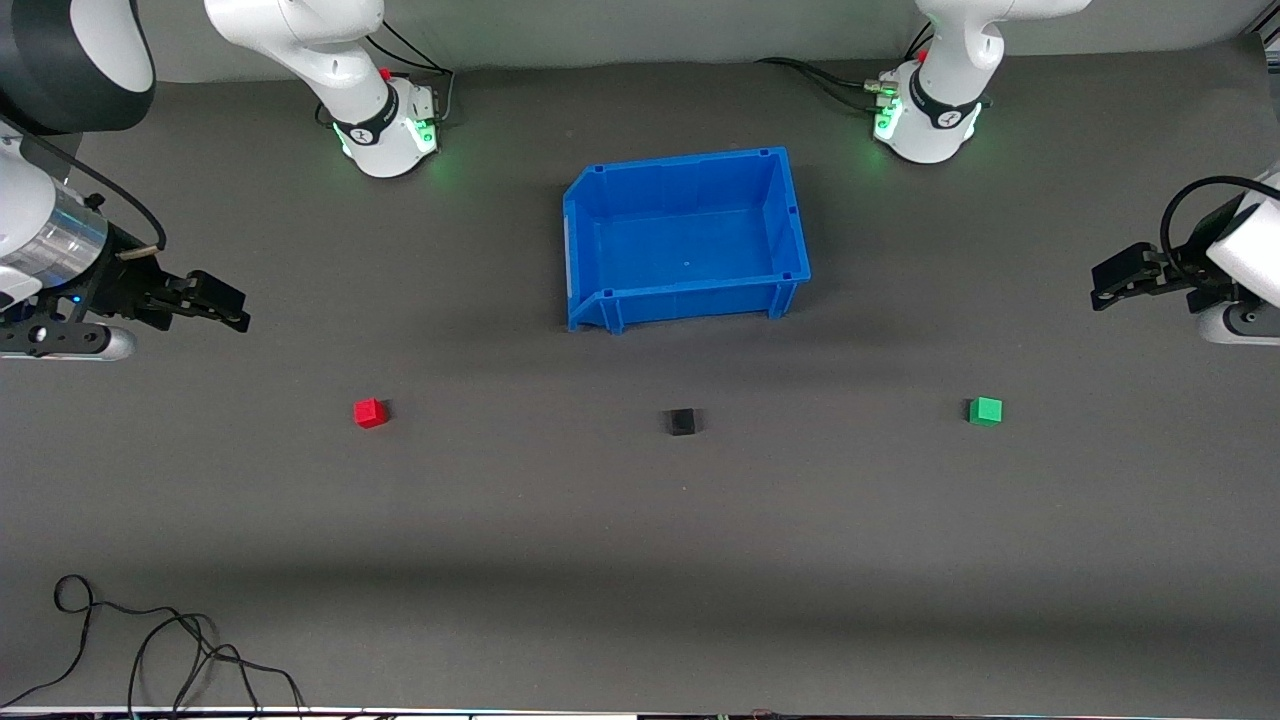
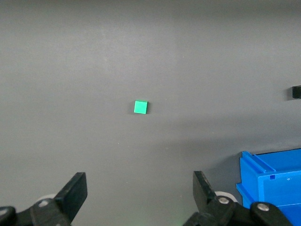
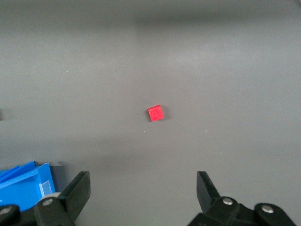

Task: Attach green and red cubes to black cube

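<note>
1. Mid-frame in the front view, three small cubes sit in a row, well apart: red cube [image 1: 369,412], black cube [image 1: 681,421], green cube [image 1: 985,410].
2. Each is plain, solid-coloured and untouched.
3. Higher up, at the frame's edges, the right gripper [image 1: 225,308] and left gripper [image 1: 1105,285] hang over bare table, fingers spread wide, empty.
4. The blue bin [image 1: 600,195] stands upper centre.

The front view looks down from high across the table. Each wrist view looks down past its wide-spread pincer, sharing the blue plastic bin [image 1: 686,240].
</note>
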Action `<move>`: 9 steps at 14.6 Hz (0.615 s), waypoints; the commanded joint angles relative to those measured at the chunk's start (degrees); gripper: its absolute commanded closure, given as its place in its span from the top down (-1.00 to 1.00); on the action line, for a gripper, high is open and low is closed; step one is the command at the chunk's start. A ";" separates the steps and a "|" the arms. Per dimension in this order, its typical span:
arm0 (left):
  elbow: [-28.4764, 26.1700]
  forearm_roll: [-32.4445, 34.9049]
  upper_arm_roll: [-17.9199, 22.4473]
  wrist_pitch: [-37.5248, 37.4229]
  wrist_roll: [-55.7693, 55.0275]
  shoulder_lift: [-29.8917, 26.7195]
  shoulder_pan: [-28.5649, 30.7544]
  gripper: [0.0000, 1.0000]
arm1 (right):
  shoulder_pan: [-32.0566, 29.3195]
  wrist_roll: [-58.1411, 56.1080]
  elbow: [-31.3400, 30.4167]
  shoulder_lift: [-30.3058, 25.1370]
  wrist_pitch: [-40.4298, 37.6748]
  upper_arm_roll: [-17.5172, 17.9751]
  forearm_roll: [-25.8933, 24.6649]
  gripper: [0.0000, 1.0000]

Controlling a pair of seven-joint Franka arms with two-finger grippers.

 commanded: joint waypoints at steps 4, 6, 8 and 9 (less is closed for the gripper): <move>1.85 0.37 -0.21 -1.56 0.75 0.43 -0.11 1.00 | 0.56 1.61 -1.20 -0.96 1.03 0.03 -0.84 1.00; 2.03 0.55 -0.21 -1.64 0.75 0.43 -0.20 1.00 | 0.56 1.61 -1.20 -0.96 1.03 0.03 -0.84 1.00; 2.03 0.55 -0.21 -1.56 0.75 0.43 -0.11 1.00 | 0.39 1.52 -1.20 -0.96 1.03 0.03 -0.84 1.00; 2.12 0.55 -0.21 -1.56 0.75 0.43 -0.20 1.00 | 0.39 1.52 -1.20 -0.87 1.03 -0.06 -0.93 1.00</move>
